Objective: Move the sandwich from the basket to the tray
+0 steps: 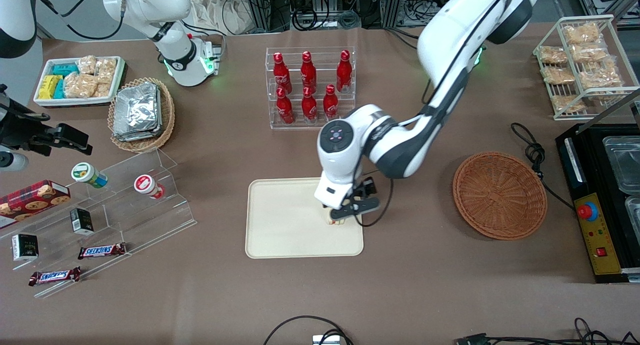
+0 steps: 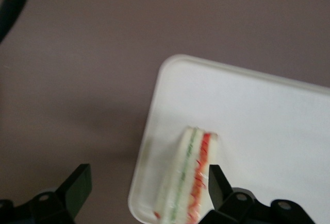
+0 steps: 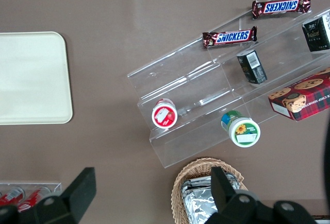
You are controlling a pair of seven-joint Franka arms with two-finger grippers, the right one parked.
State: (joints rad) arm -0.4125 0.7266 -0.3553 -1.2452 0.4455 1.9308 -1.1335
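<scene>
Wrist view showed the pincer [image 2: 144, 193] spread open over the sandwich [image 2: 188, 177] near the tray [image 2: 268, 121] rim.

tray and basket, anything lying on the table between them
Nothing: in the front view only bare brown tabletop separates the tray from the basket. The pincer is open over the tray's edge, well above the sandwich.

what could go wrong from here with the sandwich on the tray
The sandwich stands on its edge near a corner of the tray, close to the rim, so it could tip over or slide off. The open gripper is already well above the bread, so lifting away should not drag or topple it.
</scene>
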